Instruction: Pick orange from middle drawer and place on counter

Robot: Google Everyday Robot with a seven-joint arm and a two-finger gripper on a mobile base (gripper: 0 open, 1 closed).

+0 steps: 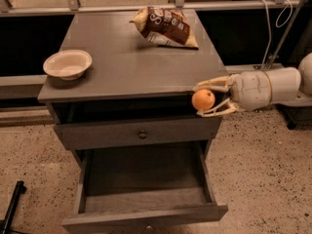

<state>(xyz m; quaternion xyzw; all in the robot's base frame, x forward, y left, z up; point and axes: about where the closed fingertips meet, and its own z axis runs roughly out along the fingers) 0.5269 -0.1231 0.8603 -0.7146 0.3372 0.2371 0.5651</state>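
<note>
My gripper (pixel 205 100) is shut on the orange (pixel 203 100), a small round orange fruit held between its two pale fingers. It hangs in the air at the counter's front right corner, level with the counter edge and in front of the open slot under the top. The counter (pixel 131 67) is the flat grey top of the cabinet. The middle drawer (pixel 146 199) is pulled out below, its grey floor bare. My white arm reaches in from the right.
A cream bowl (pixel 67 64) sits at the counter's left edge. A brown-and-yellow chip bag (pixel 165 26) lies at the back right. A drawer front with a small round knob (pixel 142 134) is above the open drawer. Cables hang at the right.
</note>
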